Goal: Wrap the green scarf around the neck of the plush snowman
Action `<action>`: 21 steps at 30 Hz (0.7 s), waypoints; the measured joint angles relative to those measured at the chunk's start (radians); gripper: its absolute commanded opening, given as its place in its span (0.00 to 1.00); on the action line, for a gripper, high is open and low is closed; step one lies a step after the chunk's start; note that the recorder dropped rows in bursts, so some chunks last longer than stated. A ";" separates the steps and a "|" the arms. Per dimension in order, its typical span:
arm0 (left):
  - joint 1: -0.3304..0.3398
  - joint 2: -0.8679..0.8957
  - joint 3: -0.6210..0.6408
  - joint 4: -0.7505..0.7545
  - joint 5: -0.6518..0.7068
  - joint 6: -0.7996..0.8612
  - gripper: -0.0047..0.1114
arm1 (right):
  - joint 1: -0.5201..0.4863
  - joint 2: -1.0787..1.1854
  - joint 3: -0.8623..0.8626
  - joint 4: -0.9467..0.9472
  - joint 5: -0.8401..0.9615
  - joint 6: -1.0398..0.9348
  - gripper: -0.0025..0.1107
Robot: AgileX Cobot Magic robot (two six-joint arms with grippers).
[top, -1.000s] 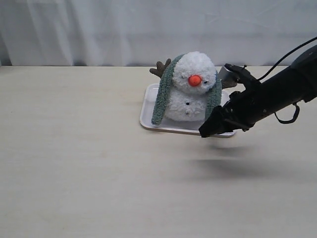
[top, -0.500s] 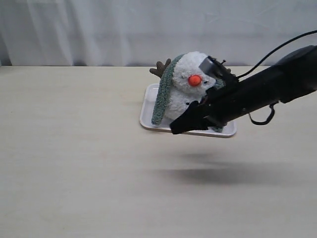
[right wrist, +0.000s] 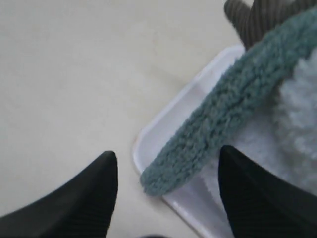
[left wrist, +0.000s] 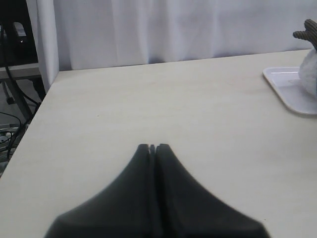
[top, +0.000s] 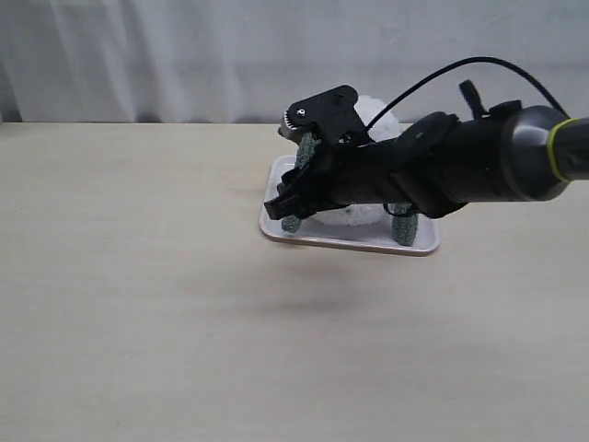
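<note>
The plush snowman [top: 375, 110] stands on a white tray [top: 350, 241], mostly hidden behind my right arm. The green scarf [top: 403, 226] is draped over its head, one end hanging down each side. My right gripper [top: 282, 203] reaches across the snowman's front to the scarf's left-hanging end [top: 294, 224]. In the right wrist view that scarf end [right wrist: 213, 119] lies between the open fingers of the right gripper [right wrist: 168, 151], untouched, with white plush [right wrist: 297, 99] beside it. My left gripper [left wrist: 152, 147] is shut and empty over bare table, far from the snowman [left wrist: 310, 69].
A brown twig arm [right wrist: 267, 17] sticks out behind the scarf. The tray's rim [right wrist: 148, 144] lies just under the right fingers. A white curtain [top: 184, 55] backs the table. The table's edge [left wrist: 34, 119] and cables show in the left wrist view.
My right arm has swept left across the snowman's front, from the tray's right side to the scarf's left-hanging end. Its jaws have stayed open.
</note>
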 measured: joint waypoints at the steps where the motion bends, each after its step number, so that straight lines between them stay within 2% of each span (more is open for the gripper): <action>1: 0.000 0.000 0.000 0.000 0.000 0.000 0.04 | 0.023 0.000 0.000 0.005 -0.063 0.000 0.52; 5: 0.000 0.000 0.000 0.000 0.000 0.000 0.04 | 0.078 0.000 0.000 0.074 -0.239 0.000 0.52; 13: 0.000 0.000 0.000 0.000 0.000 0.000 0.04 | 0.082 0.000 -0.024 0.327 -0.272 -0.062 0.52; 21: 0.000 0.000 0.000 0.000 0.000 0.000 0.04 | 0.082 0.103 -0.112 0.369 -0.258 -0.071 0.52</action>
